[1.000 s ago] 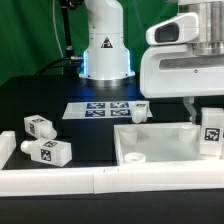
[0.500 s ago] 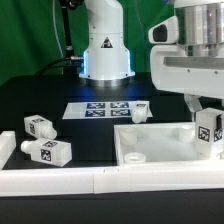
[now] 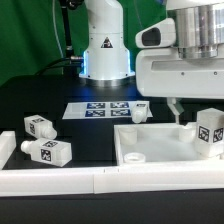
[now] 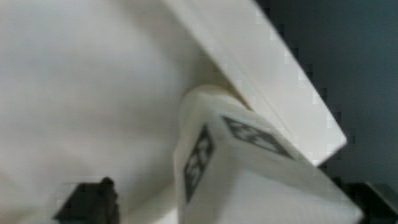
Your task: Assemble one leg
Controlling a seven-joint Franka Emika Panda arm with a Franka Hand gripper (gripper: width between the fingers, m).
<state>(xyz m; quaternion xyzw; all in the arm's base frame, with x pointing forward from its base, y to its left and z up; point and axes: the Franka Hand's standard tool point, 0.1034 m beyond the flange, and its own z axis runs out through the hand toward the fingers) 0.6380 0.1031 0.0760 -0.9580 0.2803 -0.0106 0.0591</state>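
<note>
The gripper (image 3: 200, 110) hangs over the right end of the large white tabletop (image 3: 150, 143). One white leg (image 3: 210, 133) with tag stickers stands there at the tabletop's right corner, just below the fingers. In the wrist view this leg (image 4: 249, 165) sits between the two dark fingertips (image 4: 98, 200) of the gripper (image 4: 231, 205), with a gap beside it. The jaws are open and not pressing on it. Three more legs lie loose: two at the exterior view's left (image 3: 40, 127) (image 3: 50, 152) and one behind the tabletop (image 3: 140, 112).
The marker board (image 3: 98, 108) lies flat behind the tabletop. The robot base (image 3: 105, 55) stands at the back. A white rail (image 3: 60, 182) runs along the front edge.
The hand has shifted toward the exterior view's left and its fingers have spread away from the leg. The leg stays standing at the tabletop's right corner.
</note>
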